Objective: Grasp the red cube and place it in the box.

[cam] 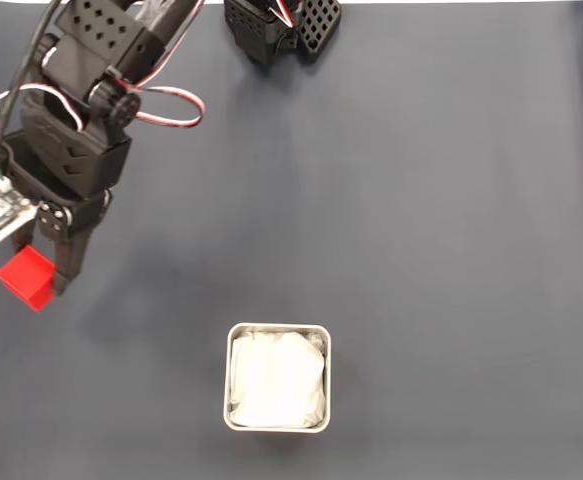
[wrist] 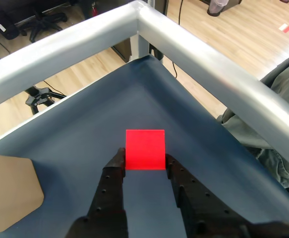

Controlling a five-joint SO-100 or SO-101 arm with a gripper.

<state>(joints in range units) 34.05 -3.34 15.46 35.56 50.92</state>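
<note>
Here the gripper [wrist: 144,161] is clamping its jaws on the red cube [wrist: 144,148], at ten o'clock from the box [cam: 277,376]; it looks light, rigid, matte, and its flat opposite faces are offering sure grip.

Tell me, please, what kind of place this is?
Probably an office or workshop used as a robot test bench. The wrist view shows a wooden floor, a metal frame rail around the dark blue table cover, and office chair bases behind it.

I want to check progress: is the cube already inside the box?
No, in the fixed view the cube sits at the gripper tips, far left of the box.
</note>
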